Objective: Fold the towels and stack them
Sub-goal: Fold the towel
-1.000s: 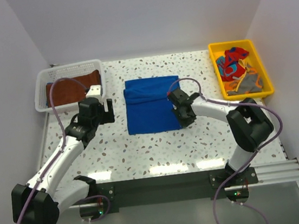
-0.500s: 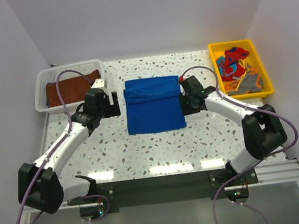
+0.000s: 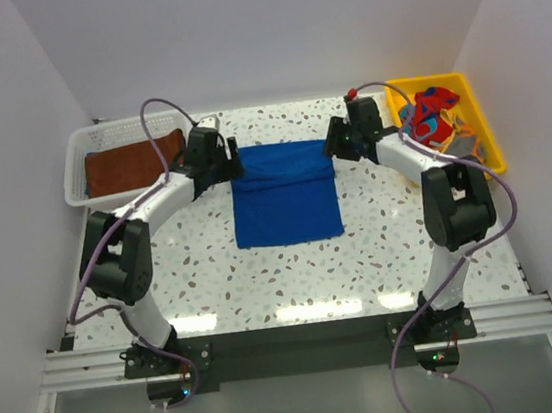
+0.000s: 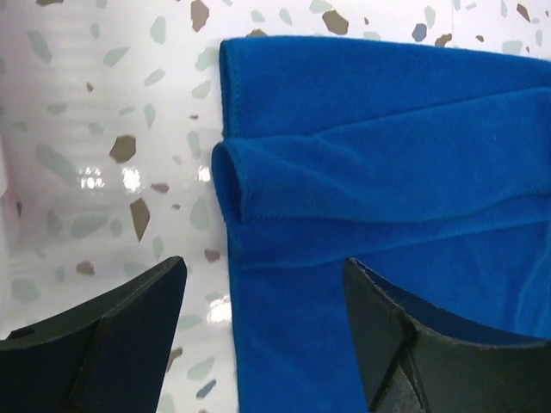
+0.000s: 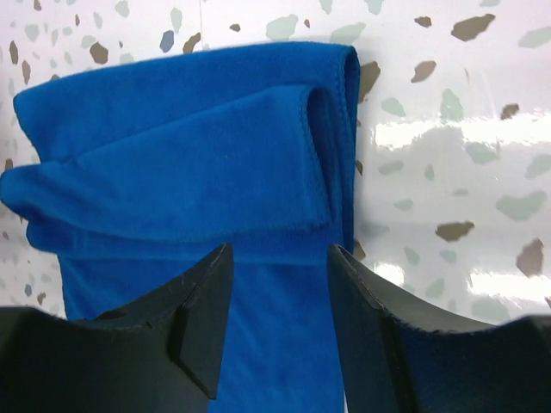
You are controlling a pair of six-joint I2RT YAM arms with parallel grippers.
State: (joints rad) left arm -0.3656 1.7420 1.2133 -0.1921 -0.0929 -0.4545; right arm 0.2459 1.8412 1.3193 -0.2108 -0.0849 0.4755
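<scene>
A royal blue towel (image 3: 285, 195) lies flat at the table's middle, its far end doubled over in a loose, rumpled flap (image 4: 379, 172) (image 5: 172, 155). My left gripper (image 3: 233, 163) (image 4: 263, 288) hangs open over the towel's far left corner, one finger above bare table and the other above cloth. At the far right corner my right gripper (image 3: 332, 147) (image 5: 280, 258) is open too, with one finger above the cloth and the other at its edge and nothing pinched. A rust-brown towel (image 3: 130, 164) lies folded in the basket. A red towel with blue patches (image 3: 431, 112) and an orange-and-grey one (image 3: 460, 149) lie crumpled in the tray.
The white lattice basket (image 3: 106, 132) stands at the far left of the speckled table (image 3: 203, 266). The yellow tray (image 3: 485, 125) stands at the far right, close beside my right arm. White walls enclose the table on three sides.
Both arms have swung from the towel's middle sides up to its far corners. The right gripper's jaws have spread apart. The left jaws have narrowed a little.
</scene>
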